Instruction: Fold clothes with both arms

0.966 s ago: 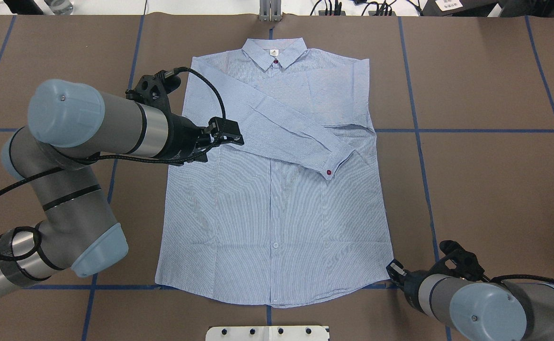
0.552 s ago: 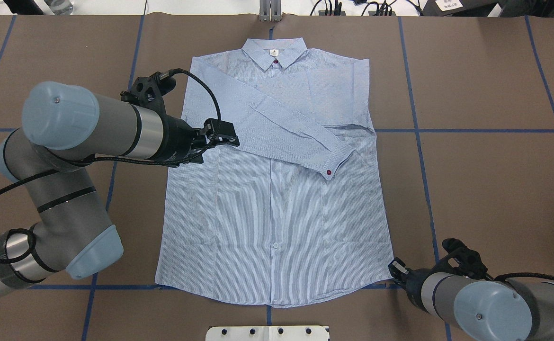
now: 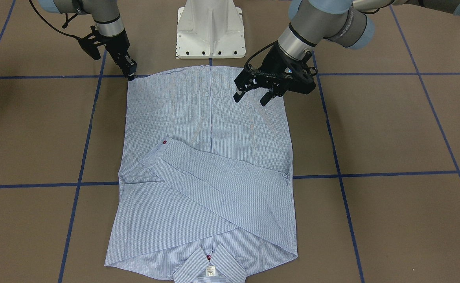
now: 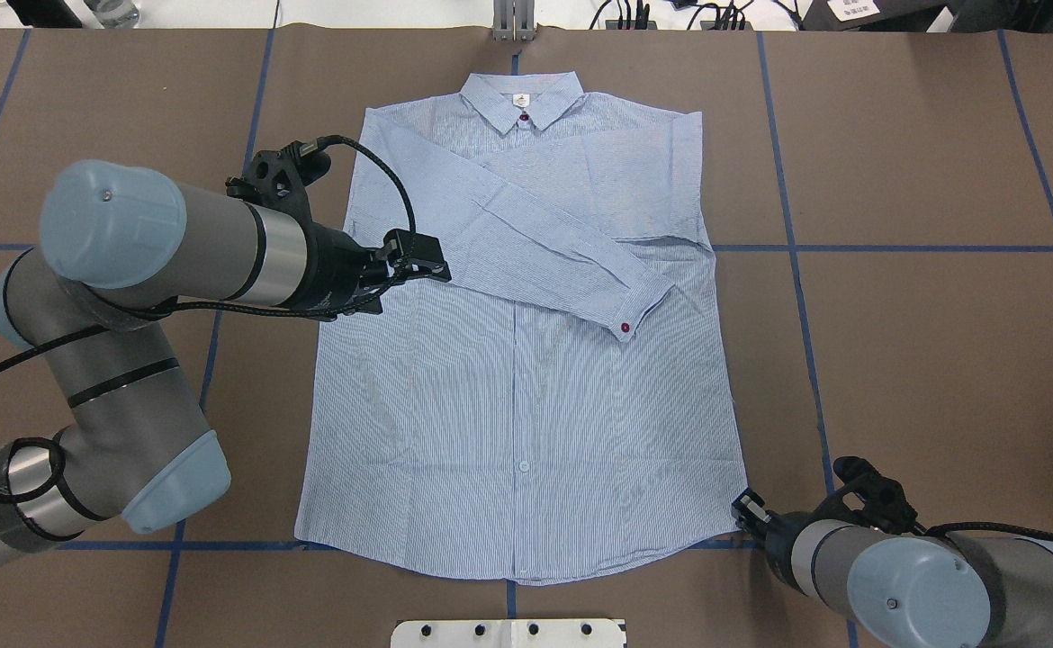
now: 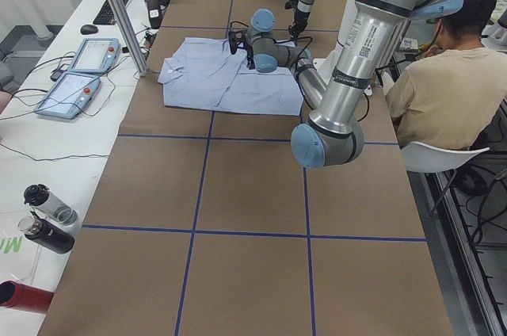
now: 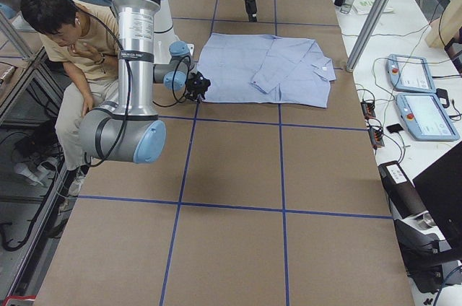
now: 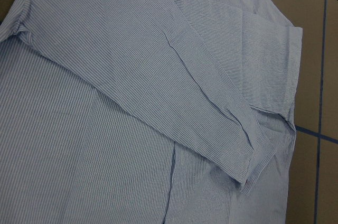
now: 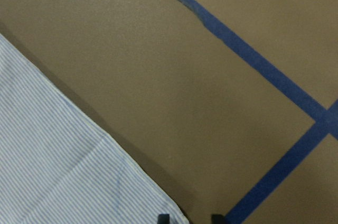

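The light blue striped shirt (image 4: 526, 387) lies flat on the brown table, collar away from me, with both sleeves folded across the chest. It also shows in the front view (image 3: 210, 118) and fills the left wrist view (image 7: 105, 129). My left gripper (image 4: 420, 258) hangs open and empty above the shirt's left side, its fingers spread in the front view (image 3: 251, 99). My right gripper (image 4: 739, 506) is low at the shirt's near right hem corner (image 8: 158, 203). Its fingertips (image 8: 163, 217) stand a little apart, and it also shows in the front view (image 3: 131, 74).
The white pedestal base (image 3: 210, 31) stands at the table's near edge, just behind the shirt's hem. Blue tape lines (image 4: 895, 248) cross the table. A seated person (image 5: 444, 74) is beside the robot. Teach pendants (image 6: 419, 97) lie on a side table.
My left gripper has drawn back a little to the left over the shirt. My right gripper has shifted slightly at the hem corner. The shirt has not moved.
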### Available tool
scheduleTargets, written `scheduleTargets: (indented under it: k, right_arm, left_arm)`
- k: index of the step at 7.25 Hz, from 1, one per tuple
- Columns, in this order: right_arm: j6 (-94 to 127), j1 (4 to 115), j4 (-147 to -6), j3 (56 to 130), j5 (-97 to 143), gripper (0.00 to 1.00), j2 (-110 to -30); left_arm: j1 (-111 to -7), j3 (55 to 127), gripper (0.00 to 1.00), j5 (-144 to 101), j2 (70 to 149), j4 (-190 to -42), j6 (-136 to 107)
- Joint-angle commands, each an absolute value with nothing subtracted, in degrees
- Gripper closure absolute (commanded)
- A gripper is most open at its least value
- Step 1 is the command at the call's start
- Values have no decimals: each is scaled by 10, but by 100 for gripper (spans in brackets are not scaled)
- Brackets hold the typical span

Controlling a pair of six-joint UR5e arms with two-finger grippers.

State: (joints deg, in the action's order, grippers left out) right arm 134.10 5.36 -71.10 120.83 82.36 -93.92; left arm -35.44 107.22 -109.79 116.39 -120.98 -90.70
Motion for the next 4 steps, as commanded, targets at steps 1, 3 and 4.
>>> scheduleTargets:
  k: [1, 3, 4]
  right_arm:
    - [1347, 53, -711, 1206, 820, 23, -940]
    - [1347, 53, -711, 1205, 821, 24, -940]
    - [1347, 52, -711, 1205, 822, 27, -937]
  left_arm:
    - [-354, 1072, 2, -1098, 1164, -1209, -907]
    - [-353, 1072, 1, -1098, 1164, -1209, -907]
    - [-354, 1072, 2, -1098, 1164, -1209, -907]
